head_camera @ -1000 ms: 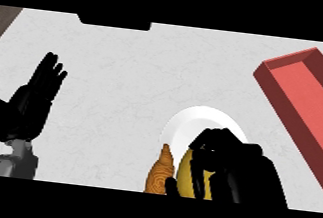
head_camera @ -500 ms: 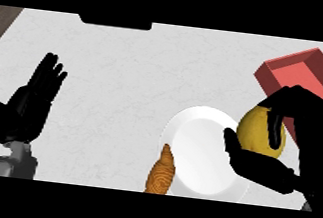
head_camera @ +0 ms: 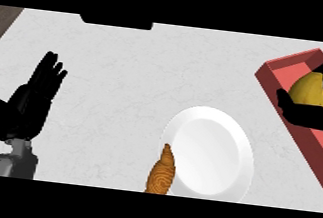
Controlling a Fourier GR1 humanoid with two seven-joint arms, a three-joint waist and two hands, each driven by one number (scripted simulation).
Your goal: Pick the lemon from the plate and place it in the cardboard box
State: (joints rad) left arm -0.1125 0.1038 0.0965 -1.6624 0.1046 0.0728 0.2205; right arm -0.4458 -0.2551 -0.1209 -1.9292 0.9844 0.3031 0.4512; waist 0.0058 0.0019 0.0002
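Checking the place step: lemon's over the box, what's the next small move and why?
Probably lower a little, then uncurl the fingers. The right hand is curled round the lemon, which shows over the red box, while the plate is bare. How high it hangs above the box floor cannot be told.

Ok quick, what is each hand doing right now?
Left hand: open, holding nothing, resting at the view's left with fingers up.
Right hand: shut on the lemon, over the red box.
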